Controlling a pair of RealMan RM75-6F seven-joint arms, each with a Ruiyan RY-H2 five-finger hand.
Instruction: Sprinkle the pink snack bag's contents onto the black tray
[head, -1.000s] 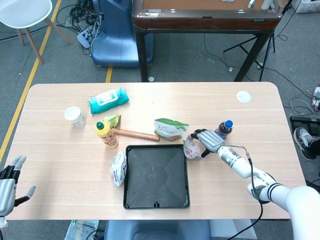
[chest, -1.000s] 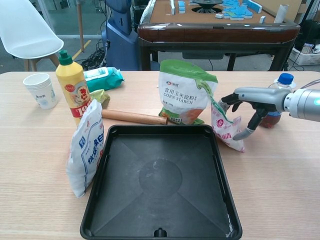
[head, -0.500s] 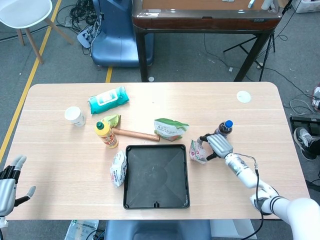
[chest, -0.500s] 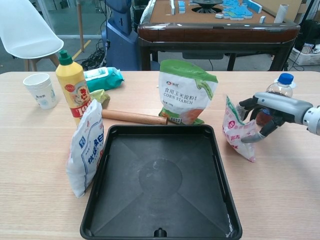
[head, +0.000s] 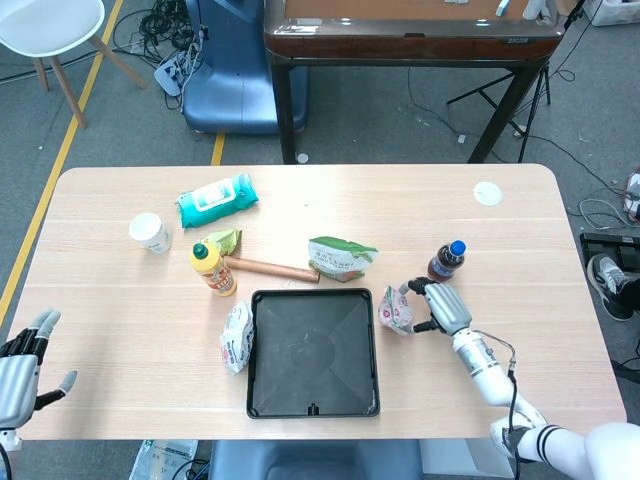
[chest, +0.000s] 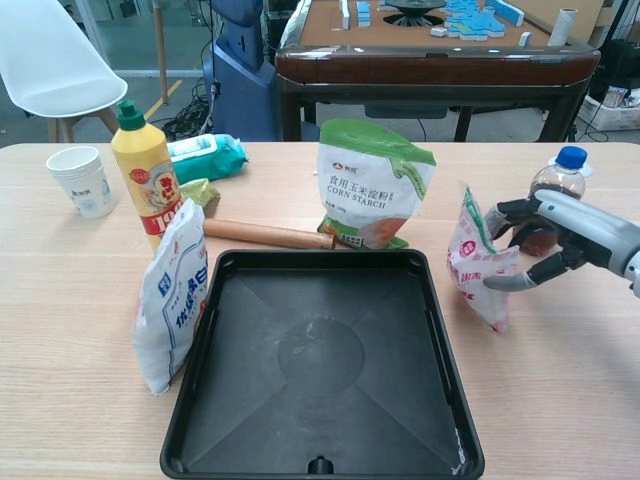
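Observation:
The pink snack bag (chest: 477, 266) stands upright on the table just right of the black tray (chest: 320, 370), clear of its rim. My right hand (chest: 548, 247) grips the bag from the right, fingers at its top edge and thumb lower on its side. From above, the bag (head: 395, 308) sits between the tray (head: 313, 352) and that hand (head: 437, 306). The tray holds nothing. My left hand (head: 25, 365) hangs by the table's front left corner, fingers spread, holding nothing; the chest view does not show it.
A corn starch bag (chest: 372, 185) stands behind the tray, a dark bottle with a blue cap (chest: 555, 195) behind my right hand. A white bag (chest: 175, 295) leans on the tray's left rim. Yellow bottle (chest: 143, 170), rolling pin (chest: 268, 235), paper cup (chest: 84, 181) and wipes (chest: 205, 157) lie further left.
My right hand has drawn the pink bag rightward and toward the table's front, away from the corn starch bag and the tray's corner. The left hand has barely moved.

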